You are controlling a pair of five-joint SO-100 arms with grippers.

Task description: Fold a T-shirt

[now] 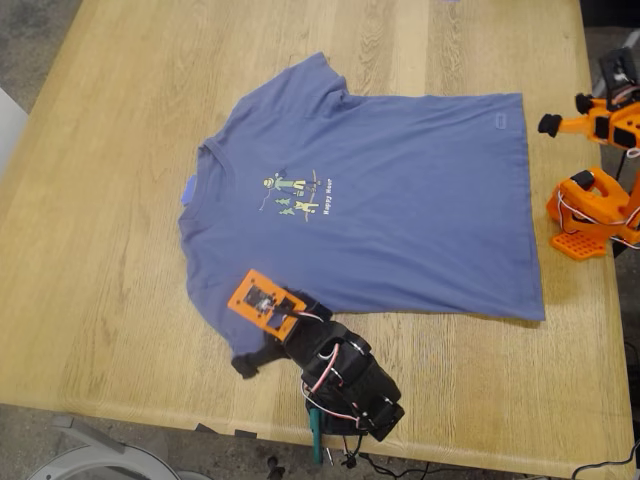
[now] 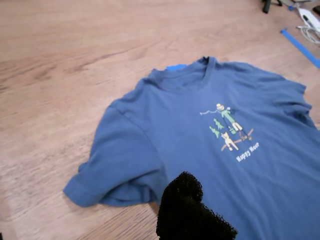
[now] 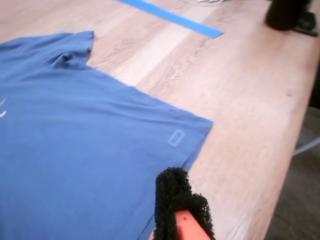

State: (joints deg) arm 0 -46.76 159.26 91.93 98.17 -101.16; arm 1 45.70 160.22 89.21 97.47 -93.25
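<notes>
Blue T-shirt (image 1: 400,190) flat w/ bare table (image 1: 100,250) round edges; claw states unclear.

Shirt (image 1: 400,190) flat on bench (image 1: 100,250), collar toward exterior view's left, hem toward its right. My first tool (image 1: 245,365) at sleeve on exterior view's lower side, near bench edge. My second tool (image 1: 548,125) just beside hem corner, at exterior view's right.
</notes>
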